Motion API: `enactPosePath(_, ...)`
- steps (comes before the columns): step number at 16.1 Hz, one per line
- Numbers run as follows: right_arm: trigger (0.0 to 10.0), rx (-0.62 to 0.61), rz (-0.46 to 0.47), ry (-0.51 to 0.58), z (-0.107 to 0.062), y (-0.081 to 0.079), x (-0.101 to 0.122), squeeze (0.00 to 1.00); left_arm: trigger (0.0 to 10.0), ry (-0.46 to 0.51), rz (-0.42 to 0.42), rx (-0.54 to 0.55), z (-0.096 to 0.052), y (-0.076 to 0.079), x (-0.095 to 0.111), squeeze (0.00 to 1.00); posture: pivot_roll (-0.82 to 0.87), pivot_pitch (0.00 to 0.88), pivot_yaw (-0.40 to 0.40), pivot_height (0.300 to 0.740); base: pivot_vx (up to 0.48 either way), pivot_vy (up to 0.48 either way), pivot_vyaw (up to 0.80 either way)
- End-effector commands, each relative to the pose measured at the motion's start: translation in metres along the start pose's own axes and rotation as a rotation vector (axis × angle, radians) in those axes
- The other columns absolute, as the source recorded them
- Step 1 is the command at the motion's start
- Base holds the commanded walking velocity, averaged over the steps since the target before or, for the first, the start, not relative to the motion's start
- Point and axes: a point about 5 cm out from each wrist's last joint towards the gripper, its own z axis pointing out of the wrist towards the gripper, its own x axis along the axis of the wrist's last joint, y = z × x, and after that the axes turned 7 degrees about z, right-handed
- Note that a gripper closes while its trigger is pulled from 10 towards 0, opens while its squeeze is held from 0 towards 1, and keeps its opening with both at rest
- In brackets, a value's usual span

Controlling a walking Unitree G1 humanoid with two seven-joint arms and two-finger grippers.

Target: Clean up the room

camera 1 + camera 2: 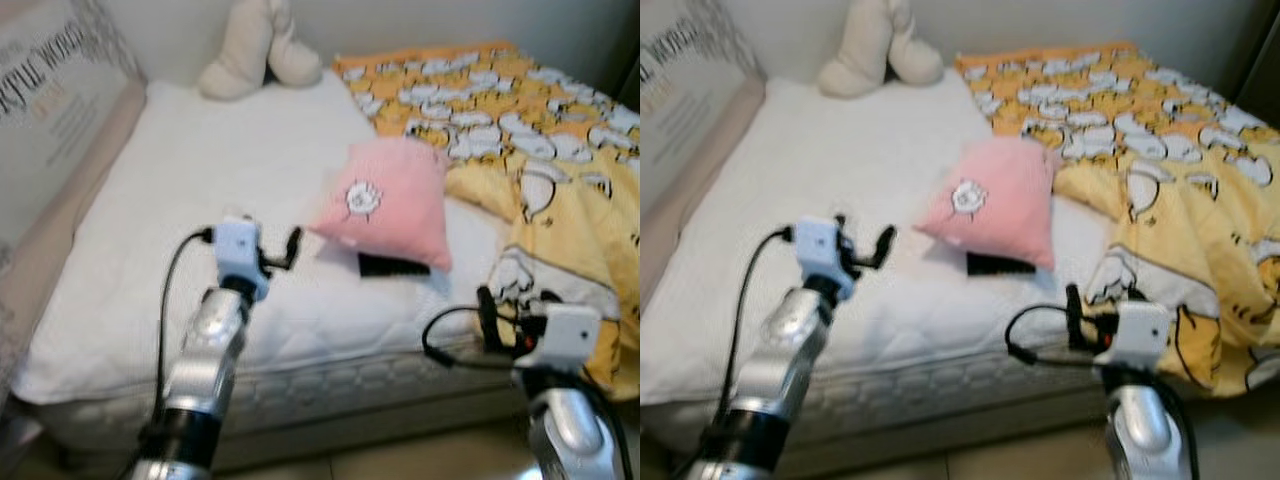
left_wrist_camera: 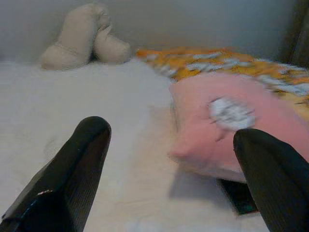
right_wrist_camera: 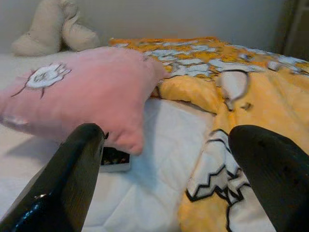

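At upper left a cream plush toy [image 1: 258, 48] lies on the white bed [image 1: 150, 260]; the left gripper [image 1: 278, 250] hovers lower left, fingers apart; mid-frame a pink pillow [image 1: 385, 200] rests on a dark flat thing [image 1: 392, 266] — beside the yellow blanket [image 1: 540, 150]; the right gripper [image 1: 487, 318], lower right, is spread wide.

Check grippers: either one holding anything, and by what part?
Nothing held. Left gripper is open above the mattress, short of the pink pillow. Right gripper is open at the bed edge, near the yellow blanket.
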Motion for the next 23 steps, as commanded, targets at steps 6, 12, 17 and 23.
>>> enactPosePath(6,10.0,0.094,-0.064,-0.047,0.021,0.005,0.005,0.0,10.0,-0.009,0.123,0.069,-0.007,-0.006,-0.012,0.0,-0.15,0.0,-0.059,0.74,0.229,-0.326,0.28)
enactPosePath(12,10.0,0.08,-0.008,-0.027,0.036,-0.001,0.004,0.0,10.0,0.053,0.208,0.105,0.001,-0.011,0.002,0.0,-0.12,0.0,-0.042,0.74,0.0,0.0,0.17)
enactPosePath(17,10.0,0.035,0.049,0.006,0.03,-0.006,0.001,0.0,10.0,0.06,0.15,0.066,0.004,-0.003,0.004,0.0,-0.15,0.0,-0.009,0.74,0.242,0.0,0.0)
enactPosePath(23,10.0,0.029,0.051,0.007,0.031,-0.007,-0.003,0.0,10.0,0.074,0.155,0.041,0.01,0.001,0.009,0.0,-0.16,0.0,0.011,0.74,0.463,0.0,0.0)
